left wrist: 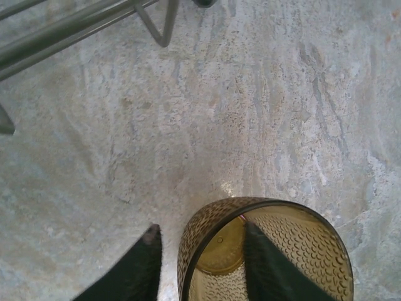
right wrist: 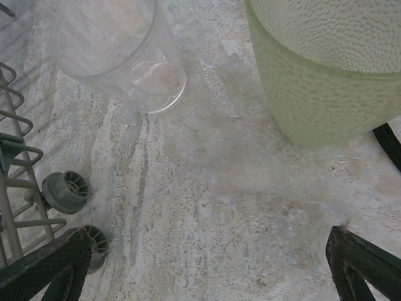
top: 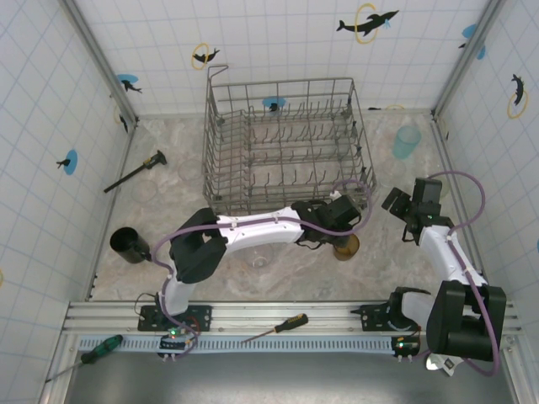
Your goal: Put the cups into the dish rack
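Left gripper: I hold it partly open, set astride the wall of the amber cup. The outer finger stands just beside the cup's outer face. The inner finger reaches down inside the bowl. I straddle one wall because this cup is wide and a rim pinch needs less jaw travel than spanning the whole body. In the left wrist view a strip of bare surface shows on each side of the wall, so I judge the pinch not yet made. Contact lower down is cut off by the frame edge and may already exist.

The amber cup stands upright on the table, mouth up, just outside the near wall of the dish rack. No cup can be made out in the rack.

Right gripper: I hold it wide open and empty above the table. A pale green cup and a clear cup stand ahead of it, near the rack's wheels. This leaves the right arm apart from the left arm's work area.

A dark mug waits at the table's left edge.
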Robot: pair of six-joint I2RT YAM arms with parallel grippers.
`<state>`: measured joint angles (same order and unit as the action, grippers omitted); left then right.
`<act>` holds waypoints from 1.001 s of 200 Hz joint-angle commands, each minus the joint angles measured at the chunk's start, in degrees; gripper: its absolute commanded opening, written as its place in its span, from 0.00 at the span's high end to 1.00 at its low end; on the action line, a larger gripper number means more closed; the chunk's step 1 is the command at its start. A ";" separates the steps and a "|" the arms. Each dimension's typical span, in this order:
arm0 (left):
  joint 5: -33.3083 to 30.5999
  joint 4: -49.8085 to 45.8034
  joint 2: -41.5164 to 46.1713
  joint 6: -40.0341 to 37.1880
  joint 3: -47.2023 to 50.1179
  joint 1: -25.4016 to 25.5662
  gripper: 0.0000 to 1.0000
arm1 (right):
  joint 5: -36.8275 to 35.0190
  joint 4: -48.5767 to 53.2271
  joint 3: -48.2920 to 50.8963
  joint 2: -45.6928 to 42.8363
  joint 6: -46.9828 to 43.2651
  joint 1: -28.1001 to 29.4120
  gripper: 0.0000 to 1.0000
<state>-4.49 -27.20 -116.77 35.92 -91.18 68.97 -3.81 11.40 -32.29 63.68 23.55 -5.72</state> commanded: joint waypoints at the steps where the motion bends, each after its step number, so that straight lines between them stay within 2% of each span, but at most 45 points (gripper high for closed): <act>1: 0.28 -3.16 -1.79 -1.44 -2.47 0.29 0.76 | 0.78 -0.77 1.05 -1.21 0.19 -0.56 0.00; 41: -0.08 -3.90 -1.88 -1.39 -1.99 0.29 0.79 | 1.51 -0.91 1.01 -1.58 0.28 -0.79 0.00; 99: -0.06 -4.45 -2.27 -3.09 -1.04 0.29 0.73 | 2.06 -1.30 1.63 -1.82 0.62 -0.92 0.00; 127: -0.34 -4.46 -2.32 -3.23 -0.59 0.29 0.74 | 2.22 -1.53 2.23 -2.18 0.80 -1.00 0.00; 179: -0.51 -3.82 -2.37 -3.07 -0.32 0.41 1.00 | 2.32 -1.52 2.33 -3.27 1.05 -1.29 0.00; 200: -0.34 -3.74 -1.82 -2.70 -0.15 0.38 1.00 | 2.91 -1.47 2.34 -3.73 1.33 -1.35 0.00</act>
<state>-4.51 -29.54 -118.10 33.19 -91.85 68.97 -1.63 11.00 -30.89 61.54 24.23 -6.50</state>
